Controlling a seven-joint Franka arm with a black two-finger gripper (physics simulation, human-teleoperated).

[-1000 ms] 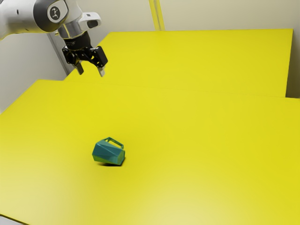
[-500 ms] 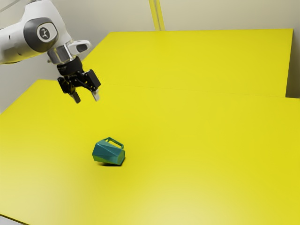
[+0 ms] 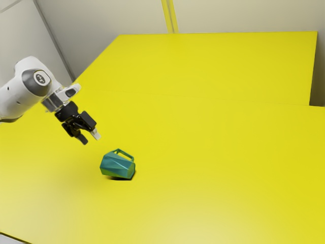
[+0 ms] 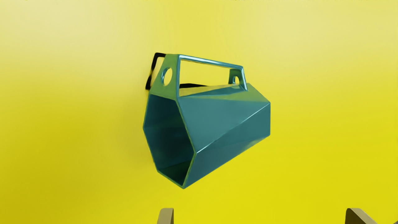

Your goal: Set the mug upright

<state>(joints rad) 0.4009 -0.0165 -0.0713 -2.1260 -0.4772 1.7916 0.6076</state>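
Counter [image 3: 213,152]: bright yellow and smooth, its far edge meeting another yellow surface [image 3: 218,61]; a pale wall [image 3: 244,15] behind.
Mug [image 3: 117,165]: on its side on the counter, well in from the far edge, on the exterior view's left half, between the far-left corner and the stretch of near edge visible at lower left.
Mouth [image 4: 169,137]: wider than the base, turned toward the exterior view's left.
Hand [image 3: 91,139]: open and empty, tilted above the counter near the mug, touching nothing; its two fingers [image 4: 166,216] stand well apart.
Body [image 4: 224,124]: probably stiff and fairly light, so it should tip without bending; a hard knock might chip it if ceramic.
Facets: glossy, likely slippery; pads laid square on opposing flats should hold better than on a ridge, where the mug could twist or roll.
Handle [image 4: 211,61]: a slim angular loop, easy to hook, but a pinch there alone may let the heavier body swing.
Best hold: I judge the side wall near the mouth, one finger inside and one outside, then raise that end while the base comes down flat.
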